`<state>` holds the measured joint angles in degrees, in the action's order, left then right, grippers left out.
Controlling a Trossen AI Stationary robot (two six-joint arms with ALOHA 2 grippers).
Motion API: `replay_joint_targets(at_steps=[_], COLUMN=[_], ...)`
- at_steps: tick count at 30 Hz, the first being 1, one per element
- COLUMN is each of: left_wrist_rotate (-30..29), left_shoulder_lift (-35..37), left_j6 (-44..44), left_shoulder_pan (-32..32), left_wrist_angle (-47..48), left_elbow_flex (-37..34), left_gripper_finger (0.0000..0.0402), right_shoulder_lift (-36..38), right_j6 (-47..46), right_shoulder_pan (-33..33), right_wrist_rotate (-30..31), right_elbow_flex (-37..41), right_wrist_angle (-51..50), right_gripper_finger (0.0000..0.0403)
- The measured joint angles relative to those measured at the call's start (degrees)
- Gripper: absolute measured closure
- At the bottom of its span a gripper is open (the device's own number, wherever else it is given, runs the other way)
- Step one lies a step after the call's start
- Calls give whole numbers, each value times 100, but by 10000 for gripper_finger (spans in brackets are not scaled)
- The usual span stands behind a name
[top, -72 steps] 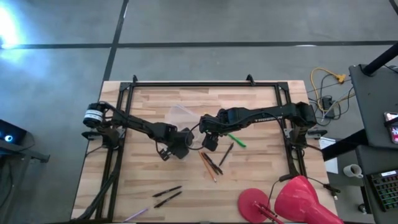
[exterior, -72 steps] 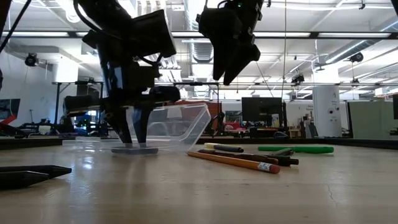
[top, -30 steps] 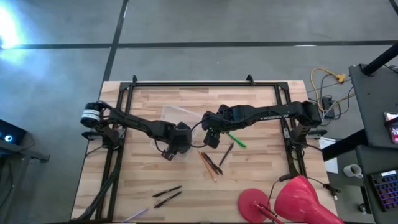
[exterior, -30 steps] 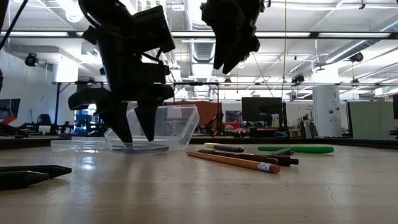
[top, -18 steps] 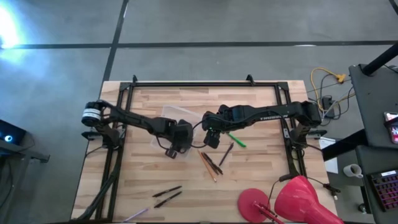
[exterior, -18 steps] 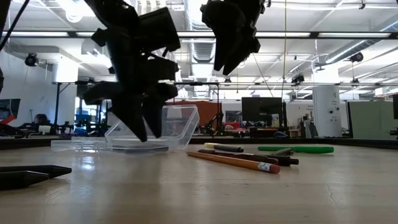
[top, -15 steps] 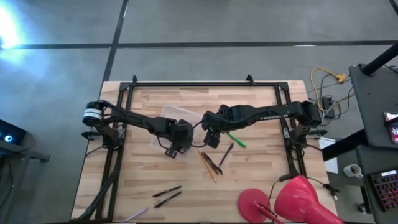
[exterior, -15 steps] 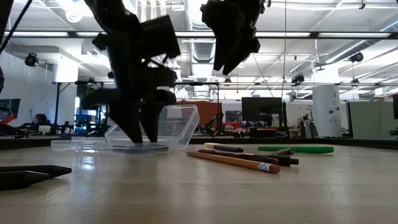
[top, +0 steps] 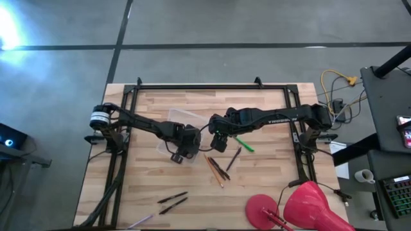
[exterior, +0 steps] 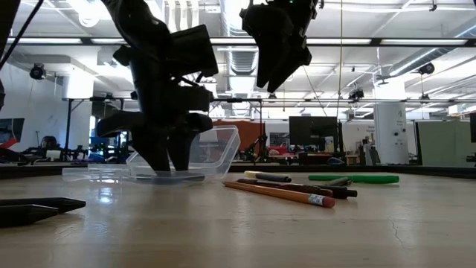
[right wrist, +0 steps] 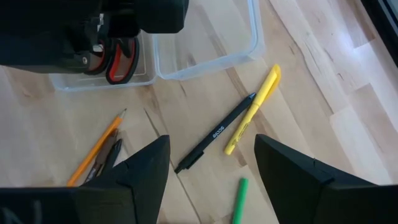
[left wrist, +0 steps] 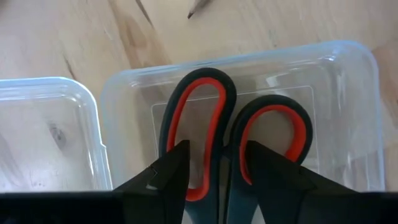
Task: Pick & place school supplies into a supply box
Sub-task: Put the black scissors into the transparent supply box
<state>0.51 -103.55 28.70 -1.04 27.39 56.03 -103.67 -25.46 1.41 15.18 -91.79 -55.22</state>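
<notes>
Now the left gripper reaches down into the supply box, its two dark fingers closing around the red-handled scissors just below the handle loops. The scissors sit inside the box's tray, loops lying against the clear bottom. In the low view the left gripper stands with its tips at the box floor, and the clear supply box rests flat on the counter with its open lid spread out beside it.

Just beside the supply box, on the side away from the lid, the right gripper hangs above the counter and holds nothing; its fingers stand well apart. Beneath it, near the box, lie a yellow pen and a black pen close together, with a green pen a little farther from the box. A brown pencil and a dark pen lie together near the box's tray, pointing toward it.

Well apart from the box, toward the counter's near edge in the high view, lie two more dark pens, and a big red round object sits at the counter's corner.
</notes>
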Motion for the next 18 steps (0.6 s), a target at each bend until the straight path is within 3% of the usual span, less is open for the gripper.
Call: replay_joint_targets(at_steps=[6, 18], left_wrist_rotate=[-16, -234], left_shoulder_lift=[-89, 94], left_j6=[15, -233], left_shoulder_pan=[17, 13], left_wrist_angle=[18, 785], left_elbow_flex=[-13, 445], left_gripper_finger=[336, 338], right_shoulder_lift=[-1, -1], right_j6=[-1, -1], right_shoulder_pan=[2, 2], right_wrist_rotate=[0, 0], right_elbow_flex=[0, 11], right_wrist_angle=[0, 0], right_gripper_finger=[179, 179])
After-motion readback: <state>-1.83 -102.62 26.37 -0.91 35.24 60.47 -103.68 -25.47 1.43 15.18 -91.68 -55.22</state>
